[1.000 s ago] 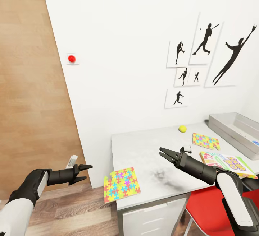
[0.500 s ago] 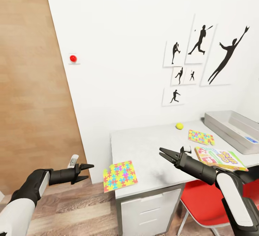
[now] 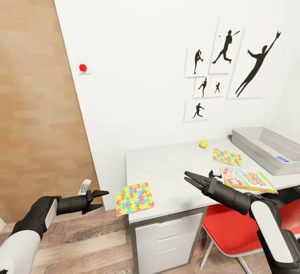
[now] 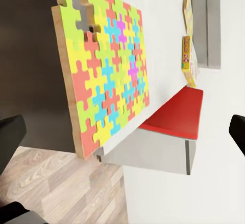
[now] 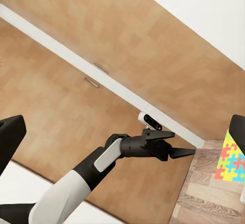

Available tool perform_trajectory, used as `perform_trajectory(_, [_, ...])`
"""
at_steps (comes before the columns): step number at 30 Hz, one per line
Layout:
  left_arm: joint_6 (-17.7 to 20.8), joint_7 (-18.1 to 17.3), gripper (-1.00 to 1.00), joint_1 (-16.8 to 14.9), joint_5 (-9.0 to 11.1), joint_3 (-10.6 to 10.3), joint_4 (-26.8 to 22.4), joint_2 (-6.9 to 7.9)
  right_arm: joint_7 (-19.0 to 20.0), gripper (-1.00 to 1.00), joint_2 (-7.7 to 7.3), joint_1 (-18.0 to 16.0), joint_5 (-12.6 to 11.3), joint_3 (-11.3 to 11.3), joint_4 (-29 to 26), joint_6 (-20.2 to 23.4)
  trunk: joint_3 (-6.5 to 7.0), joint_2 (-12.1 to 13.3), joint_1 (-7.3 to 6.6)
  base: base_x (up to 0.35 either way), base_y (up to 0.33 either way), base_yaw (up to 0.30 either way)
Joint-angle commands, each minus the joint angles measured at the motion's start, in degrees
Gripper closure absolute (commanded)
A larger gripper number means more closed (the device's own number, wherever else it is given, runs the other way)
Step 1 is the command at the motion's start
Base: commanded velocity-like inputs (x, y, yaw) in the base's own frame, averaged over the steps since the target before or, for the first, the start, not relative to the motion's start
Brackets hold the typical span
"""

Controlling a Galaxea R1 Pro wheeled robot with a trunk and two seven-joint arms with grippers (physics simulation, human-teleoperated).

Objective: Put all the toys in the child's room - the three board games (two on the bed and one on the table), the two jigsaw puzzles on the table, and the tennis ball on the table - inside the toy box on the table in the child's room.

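Where white wall meets wood-plank floor (image 3: 83,245): long white-topped table (image 3: 171,169) with grey frame and white slot-handled drawers (image 3: 166,240), long side facing camera. On near left corner of table: thin mosaic jigsaw puzzle slab (image 3: 134,199) (image 4: 104,73) (image 5: 232,157) in pastel yellow, pink, green and blue with tan edges, lying flat, overhanging the left edge. Toward far edge: small yellow-green tennis ball (image 3: 203,144), loose, apart from everything else. Just nearer than ball: second mosaic jigsaw puzzle slab (image 3: 226,156), flat. Along near edge, right of centre: flat printed "Skip-Bo" board game box (image 3: 248,179) (image 4: 188,55), yellow-edged, one side reaching the edge. At right end of table: shallow light-grey toy box (image 3: 266,149) with flared sides and rolled rim, a small blue item (image 3: 283,159) inside, identity not readable. Beneath table: red-seated chair (image 3: 233,232) (image 4: 176,116). On wall above: black silhouette sports pictures (image 3: 227,63); farther left, small red round button on white plate (image 3: 83,68). Left black gripper (image 3: 98,199) (image 5: 176,150): off the left end of table, level with overhanging puzzle slab, clear of it, fingers wide open, holding nothing. Right black gripper (image 3: 192,179): above near part of tabletop, between overhanging puzzle slab and "Skip-Bo" box, fingers spread, holding nothing.
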Motion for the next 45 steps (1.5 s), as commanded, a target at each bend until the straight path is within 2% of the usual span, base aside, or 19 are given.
perform_trajectory(1, [0.48, -0.39, -1.00, -0.05, -0.43, 0.23, -0.02, -0.03, 0.33, -1.00, 0.01, -0.05, 0.24, -0.07, 0.01, 0.27, -0.07, -0.04, 0.00, 0.040, -0.004, 0.000])
perform_trajectory(13, [0.54, -0.48, -1.00, -0.05, -0.36, 0.28, -0.04, 0.27, 0.33, -1.00, 0.05, -0.05, 0.32, -0.05, 0.01, 0.20, -0.07, -0.04, 0.00, 0.030, 0.010, 0.000])
perform_trajectory(45, [0.41, -0.38, -1.00, -0.14, -0.42, 0.32, -0.03, 0.47, 0.20, -1.00, 0.10, -0.05, 0.41, 0.06, 0.01, 0.19, -5.81, -12.88, 7.03, 0.000, 0.000, 0.000])
